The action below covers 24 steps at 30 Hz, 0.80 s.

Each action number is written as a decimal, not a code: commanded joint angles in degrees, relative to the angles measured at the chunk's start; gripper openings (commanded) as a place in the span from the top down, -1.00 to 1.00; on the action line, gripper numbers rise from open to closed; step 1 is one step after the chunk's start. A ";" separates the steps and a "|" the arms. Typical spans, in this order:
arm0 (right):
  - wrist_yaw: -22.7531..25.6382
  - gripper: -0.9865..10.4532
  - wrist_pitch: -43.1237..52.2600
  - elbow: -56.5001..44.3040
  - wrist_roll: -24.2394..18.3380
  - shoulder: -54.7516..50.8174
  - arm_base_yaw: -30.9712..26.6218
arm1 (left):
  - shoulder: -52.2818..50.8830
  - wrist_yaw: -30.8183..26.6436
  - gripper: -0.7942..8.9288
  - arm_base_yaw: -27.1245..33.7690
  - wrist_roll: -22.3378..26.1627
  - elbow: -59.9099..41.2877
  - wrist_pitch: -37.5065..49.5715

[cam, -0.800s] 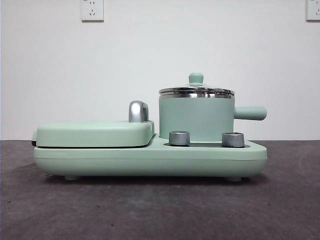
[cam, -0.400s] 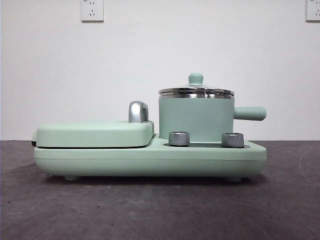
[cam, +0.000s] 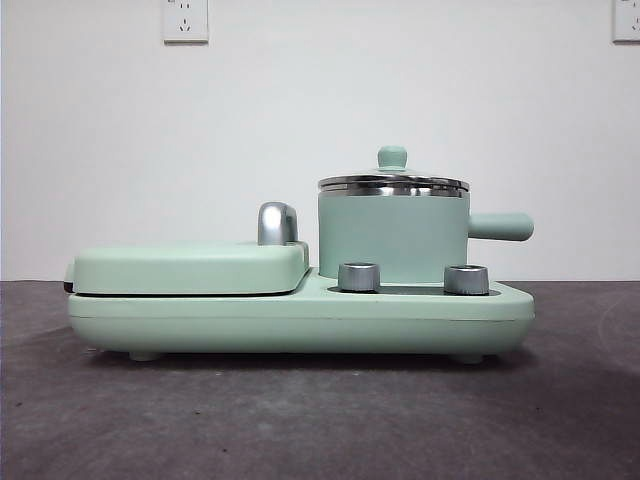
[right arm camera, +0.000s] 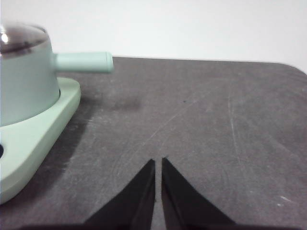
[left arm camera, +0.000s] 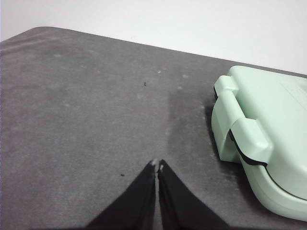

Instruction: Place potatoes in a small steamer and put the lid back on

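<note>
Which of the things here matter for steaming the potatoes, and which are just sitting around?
For the job:
small steamer, lid on it
left gripper, right gripper, both shut, empty
No potato in view.

Just there:
griddle cover
two knobs
wall sockets

dark grey table — only the mint-green cooker base rests on it.

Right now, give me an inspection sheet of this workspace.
Surface: dark grey table, scuffed.
Job's things: small steamer sits on the mint-green appliance base; lid is on it; potatoes: nothing seen.
Clutter: closed griddle cover with chrome handle; two steel dials.
Grippers: left gripper shut, empty, beside the griddle end; right gripper shut, empty, on the steamer's side.
Cables: nothing seen.
Surroundings: white wall, two sockets.
</note>
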 commanded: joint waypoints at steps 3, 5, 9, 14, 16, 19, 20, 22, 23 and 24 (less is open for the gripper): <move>1.18 0.79 -0.31 -0.24 -0.72 0.02 0.02 | -0.09 0.04 0.82 0.11 -0.02 -0.81 -0.26; 0.98 0.79 0.02 -0.24 -0.76 0.02 0.13 | -0.09 0.04 0.82 0.11 -0.02 -0.81 -0.24; 1.14 0.79 1.33 -0.24 -0.85 0.02 0.20 | -0.09 0.04 0.82 0.11 -0.02 -0.79 -0.26; 1.14 0.79 1.49 -0.20 -0.87 0.02 0.20 | -0.09 0.04 0.82 0.11 -0.02 -0.79 -0.26; 1.14 0.79 1.49 -0.20 -0.87 0.02 0.20 | -0.09 0.04 0.82 0.11 -0.02 -0.79 -0.26; 1.14 0.79 1.49 -0.20 -0.87 0.02 0.20 | -0.09 0.04 0.82 0.11 -0.02 -0.79 -0.26; 1.14 0.79 1.49 -0.20 -0.87 0.02 0.20 | -0.09 0.04 0.82 0.11 -0.02 -0.79 -0.24; 1.14 0.79 1.49 -0.20 -0.87 0.02 0.20 | -0.09 0.04 0.82 0.09 -0.02 -0.79 -0.26; 1.14 0.79 1.49 -0.20 -0.87 0.02 0.20 | -0.09 0.04 0.82 0.11 -0.02 -0.79 -0.26; 1.14 0.79 1.49 -0.20 -0.87 0.02 0.20 | -0.09 0.04 0.82 0.11 -0.02 -0.79 -0.24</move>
